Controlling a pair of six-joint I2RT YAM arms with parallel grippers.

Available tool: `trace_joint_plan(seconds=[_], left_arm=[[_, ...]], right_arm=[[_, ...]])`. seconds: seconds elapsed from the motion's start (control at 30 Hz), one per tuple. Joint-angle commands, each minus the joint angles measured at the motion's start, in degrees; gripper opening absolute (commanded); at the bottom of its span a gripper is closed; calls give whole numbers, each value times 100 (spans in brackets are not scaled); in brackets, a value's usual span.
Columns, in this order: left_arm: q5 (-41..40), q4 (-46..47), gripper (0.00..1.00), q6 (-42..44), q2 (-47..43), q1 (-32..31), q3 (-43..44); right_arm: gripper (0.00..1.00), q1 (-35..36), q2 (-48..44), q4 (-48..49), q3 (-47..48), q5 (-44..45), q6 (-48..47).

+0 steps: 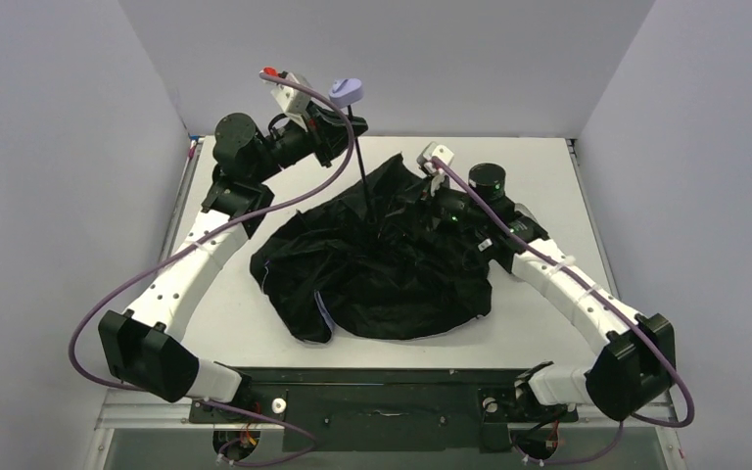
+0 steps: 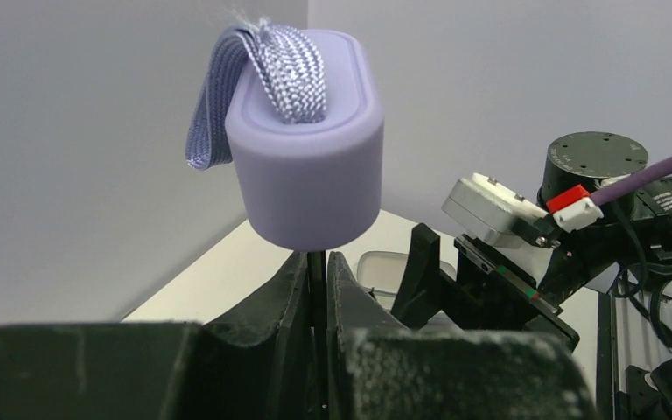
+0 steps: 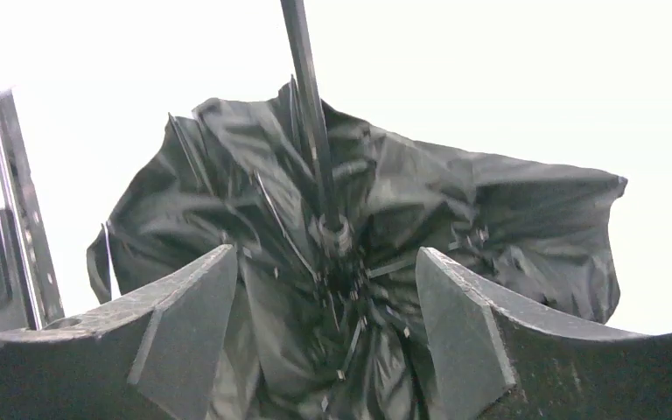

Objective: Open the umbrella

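Note:
The umbrella (image 1: 382,269) lies canopy-down on the table, its black underside up and slack, ribs loosely spread. Its thin black shaft (image 1: 362,166) rises up and back to the lilac handle (image 1: 348,91), held high. My left gripper (image 1: 338,117) is shut on the shaft just below the handle (image 2: 306,166); the wrist loop (image 2: 219,96) hangs off its top. My right gripper (image 1: 429,201) is open, low over the canopy; in the right wrist view it (image 3: 328,289) straddles the rib hub (image 3: 337,232) and shaft (image 3: 306,87) without touching them.
The white table (image 1: 548,176) is walled in by grey panels at back and sides. A clear lidded box (image 2: 389,267) shows on the table behind my left fingers. The canopy fills the table's middle; the arms' bases sit at the near edge.

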Motion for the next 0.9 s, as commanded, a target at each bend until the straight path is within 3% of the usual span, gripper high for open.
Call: trace_joint_plan(seconds=[0.0,0.2,0.3,0.37,0.4,0.43,0.47,0.5,0.57,0.63,0.73,0.87], left_arm=[[5,423,0,-106,21,-121,191],[82,284,0,95,96,-306,279],[76,200,0,132,126,-322,321],[43,146,0,150,115,-323,338],[46,128,1,147,83,-308,325],[63,128,15,115,51,-289,298],[104,133,25,68,-58,-209,214],[123,88,48,-83,-133,-139,150],[339,-2,68,-448,-338,190,-121],[873,223,75,-1062,-541,869,-809],[1020,385,79,-1755,-963,1503,-1670],[1365,259,72,-1770,-1143,1631,-2467]], right_arm=[[71,349,552,2075,279,650,1408],[73,683,1341,2412,1115,890,1524],[63,724,1575,2396,1369,945,1561],[39,727,1680,2407,1451,893,1535],[18,726,1703,2427,1442,882,1502],[3,723,1706,2504,1425,869,1490],[0,719,1714,2555,1396,861,1478],[0,697,1707,2650,1384,847,1478],[0,648,1708,2773,1346,823,1475],[0,575,1702,3057,1193,771,1566],[0,503,1694,3429,1061,696,1667],[0,479,1712,3502,1070,729,1648]])
